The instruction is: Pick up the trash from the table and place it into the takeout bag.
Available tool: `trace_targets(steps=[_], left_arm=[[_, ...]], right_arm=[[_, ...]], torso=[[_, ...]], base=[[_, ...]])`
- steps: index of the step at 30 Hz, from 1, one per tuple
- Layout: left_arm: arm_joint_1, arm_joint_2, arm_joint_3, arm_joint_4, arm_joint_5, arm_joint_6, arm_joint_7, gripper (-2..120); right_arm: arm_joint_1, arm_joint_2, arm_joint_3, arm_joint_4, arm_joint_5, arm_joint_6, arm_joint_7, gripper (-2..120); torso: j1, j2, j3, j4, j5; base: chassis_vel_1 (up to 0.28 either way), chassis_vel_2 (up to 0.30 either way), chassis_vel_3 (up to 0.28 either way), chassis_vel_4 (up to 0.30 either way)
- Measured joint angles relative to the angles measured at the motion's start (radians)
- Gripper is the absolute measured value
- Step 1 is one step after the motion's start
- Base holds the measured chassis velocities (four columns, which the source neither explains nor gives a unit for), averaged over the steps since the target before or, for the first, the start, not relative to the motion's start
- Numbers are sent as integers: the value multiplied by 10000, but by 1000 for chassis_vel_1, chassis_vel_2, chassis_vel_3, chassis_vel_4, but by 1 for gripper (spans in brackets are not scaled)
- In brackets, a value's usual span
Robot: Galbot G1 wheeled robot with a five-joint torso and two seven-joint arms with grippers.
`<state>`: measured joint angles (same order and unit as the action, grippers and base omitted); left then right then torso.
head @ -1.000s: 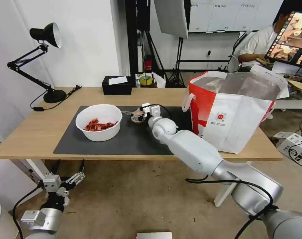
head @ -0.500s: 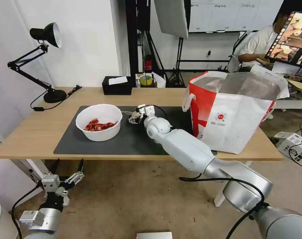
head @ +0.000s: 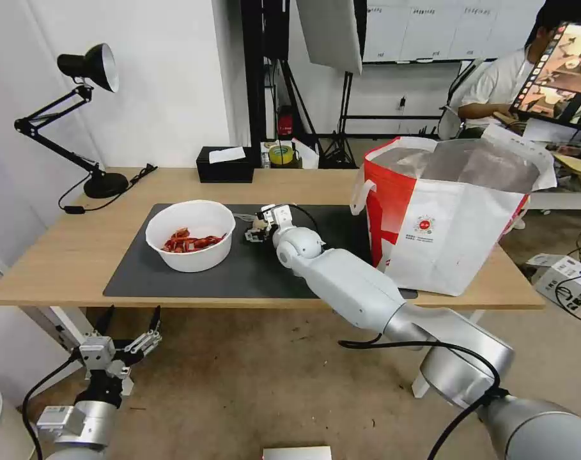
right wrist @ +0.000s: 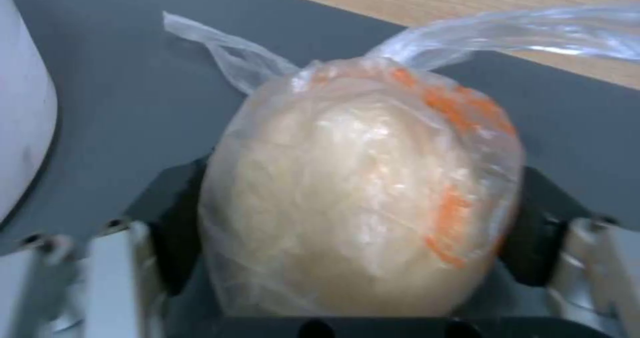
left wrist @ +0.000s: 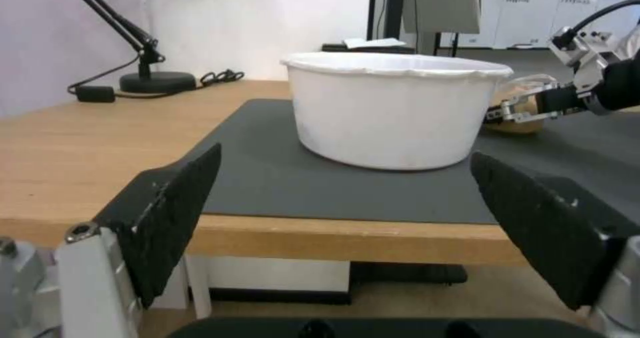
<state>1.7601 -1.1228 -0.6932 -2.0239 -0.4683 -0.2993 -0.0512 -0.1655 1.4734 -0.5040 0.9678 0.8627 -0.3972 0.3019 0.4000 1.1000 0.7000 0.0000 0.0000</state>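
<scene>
Right gripper (head: 254,228) extended over the dark grey mat (head: 264,268) of the light-wood table (head: 60,262), its fingers (right wrist: 163,228) straddling the plastic-wrapped ball (right wrist: 360,188). The ball is pale beige, egg-shaped, and sheathed in thin clear film streaked with orange; two loose tails of film trail from its far end onto the mat. In the right wrist view the dark finger pads lie at both flanks of the ball, but the grip is still closing and not yet shut on it; the ball still rests on the mat. In the head view the ball (head: 259,223) lies just beside the white bowl (head: 190,234), between it and the takeout bag (head: 443,211).

The bowl is round, with a slightly wavy rim and red scraps in its bottom; it stands on the mat. The bag is boxy and white with a red side panel, silver lining and a small red-green logo, standing open on the table's right end.

Left gripper (head: 129,329) hangs in front of the table's front edge, fingers (left wrist: 167,213) spread wide, facing the bowl (left wrist: 393,108).
</scene>
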Motion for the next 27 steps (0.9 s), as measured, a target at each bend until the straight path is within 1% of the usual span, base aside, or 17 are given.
trace_targets(steps=[2, 3, 4, 6, 7, 8, 10, 11, 13, 14, 16, 17, 20, 21, 23, 24, 27], left_arm=[[-2, 1, -1, 0, -4, -4, 2, 100], [-1, 0, -1, 0, -6, -6, 2, 100], [-1, 0, -1, 0, -6, -6, 2, 100], [-1, -1, 2, -13, -7, -11, 2, 100], [-1, -1, 4, -20, -7, -12, 3, 100], [-1, -1, 4, -20, -7, -12, 3, 100], [0, 6, 8, -61, -7, -13, 3, 100], [0, 6, 8, -61, -7, -13, 3, 100], [1, 17, 14, -84, -7, -13, 3, 100], [1, 17, 14, -84, -7, -13, 3, 100], [6, 17, 36, -118, -5, -13, 3, 100], [6, 17, 36, -118, -5, -13, 3, 100], [42, -12, 67, -191, 28, -13, -3, 100], [42, -12, 67, -191, 28, -13, -3, 100], [74, -15, 78, -216, 42, -6, -7, 100], [74, -15, 78, -216, 42, -6, -7, 100], [90, -15, 102, -253, 58, 5, -29, 100]], right_arm=[[-64, -107, 6, 160, 137, 0, 146, 70], [-87, -145, 7, 218, 179, 0, 193, 67], [-87, -145, 7, 218, 179, 0, 193, 67], [-190, -305, 8, 456, 279, 3, 360, 55], [-218, -350, 9, 526, 300, 7, 402, 52], [-218, -350, 9, 526, 300, 7, 402, 52], [-346, -564, 20, 881, 403, 74, 515, 40], [-346, -564, 20, 881, 403, 74, 515, 40], [-436, -748, 23, 1199, 431, 262, 580, 32], [-436, -748, 23, 1199, 431, 262, 580, 32], [-578, -1098, 23, 1845, 275, 552, 808, 20], [-578, -1098, 23, 1845, 275, 552, 808, 20], [-996, -1851, 109, 3240, -1170, 1241, 1070, 10], [-996, -1851, 109, 3240, -1170, 1241, 1070, 10], [-1353, -2277, 368, 4110, -1923, 1632, 1303, 9], [-1353, -2277, 368, 4110, -1923, 1632, 1303, 9], [-1909, -2874, 980, 5266, -2882, 2261, 1387, 9]], torso=[[0, 0, 0, 0, 0], [0, 0, 0, 0, 0], [0, 0, 0, 0, 0], [0, 0, 0, 0, 1], [0, 0, 0, 0, 1], [0, 0, 0, 0, 1], [0, 0, 0, 0, 1], [0, 0, 0, 0, 1], [0, 0, 0, 0, 1], [0, 0, 0, 0, 1], [0, 0, 0, 0, 1], [0, 0, 0, 0, 1], [0, 0, 0, -1, 2], [0, 0, 0, -1, 2], [0, 0, 0, 0, 2], [0, 0, 0, 0, 2], [-2, 0, 0, -1, 3]], base=[[0, 0, 0, 0], [0, 0, 0, 0], [0, 0, 0, 0], [0, 0, 0, 0], [0, 0, 0, 0], [0, 0, 0, 0], [0, 0, 0, 0], [0, 0, 0, 0], [0, 0, 0, 0], [0, 0, 0, 0], [0, 0, 0, 0], [0, 0, 0, 0], [0, 0, 0, 0], [0, 0, 0, 0], [0, 0, 0, 0], [0, 0, 0, 0], [0, 0, 0, 0]])
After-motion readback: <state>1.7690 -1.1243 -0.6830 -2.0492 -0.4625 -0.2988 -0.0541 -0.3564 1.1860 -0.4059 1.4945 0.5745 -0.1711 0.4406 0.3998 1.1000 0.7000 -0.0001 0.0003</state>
